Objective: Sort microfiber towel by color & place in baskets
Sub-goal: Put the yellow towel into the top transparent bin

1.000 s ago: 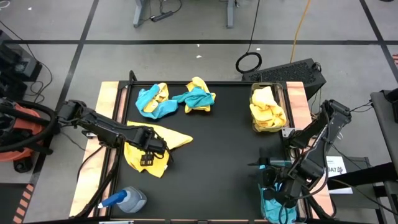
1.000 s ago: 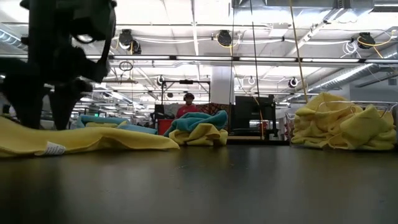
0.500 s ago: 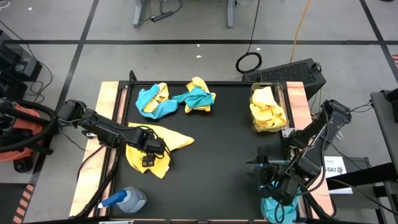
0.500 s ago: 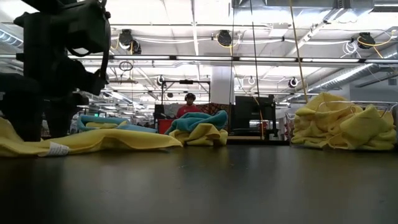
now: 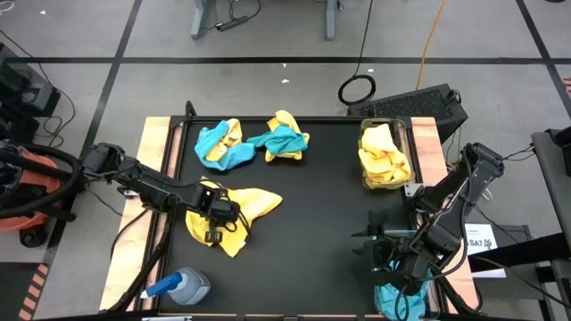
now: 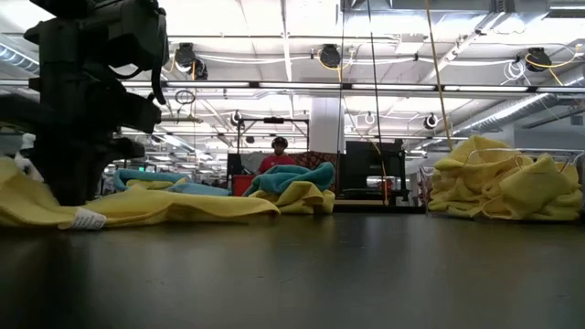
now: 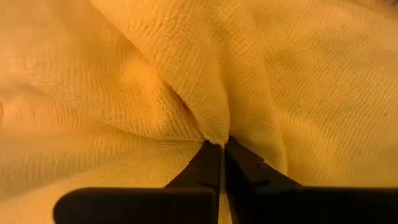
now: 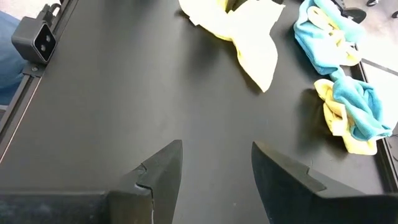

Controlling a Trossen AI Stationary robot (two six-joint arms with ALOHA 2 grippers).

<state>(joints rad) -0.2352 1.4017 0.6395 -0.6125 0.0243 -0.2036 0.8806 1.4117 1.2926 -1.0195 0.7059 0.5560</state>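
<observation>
The left arm reaches in from the table's left edge, its tool pinched closed on a fold of yellow towel (fingers meeting tip to tip). The right arm folds back at the near right corner, its tool spread apart.

Left gripper covers middle of yellow towel in high view; fold pinched between its jaws not visible there. Teal towels at bench's near right corner cut by picture edge and partly under right gripper; their basket not made out. Spray bottle wholly inside high view. Low view: left arm cropped at top, yellow towel's left end cut off.
</observation>
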